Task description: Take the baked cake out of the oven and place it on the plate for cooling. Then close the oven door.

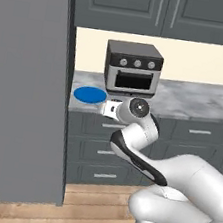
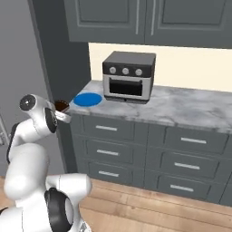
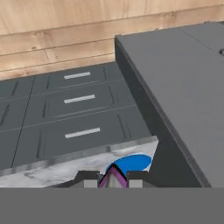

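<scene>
A round blue plate (image 1: 89,95) (image 2: 88,99) lies flat at the left end of the marble counter. My gripper (image 2: 62,109) hangs just off that counter's front left corner, short of the plate. It is shut on the cake (image 2: 61,105), a small dark brown piece. In the hand view the cake (image 3: 113,176) shows dark and pink between the fingertips (image 3: 90,180), with the plate (image 3: 133,163) just beyond them. In the left base view my own gripper hides the cake. The oven and the oven door are in view.
A silver-framed countertop appliance (image 1: 133,69) (image 2: 128,76) with three knobs stands behind the plate. A tall grey cabinet (image 1: 20,95) (image 3: 183,87) walls off the counter's left end. Grey drawers (image 2: 136,149) run below the counter (image 1: 196,101), upper cabinets above.
</scene>
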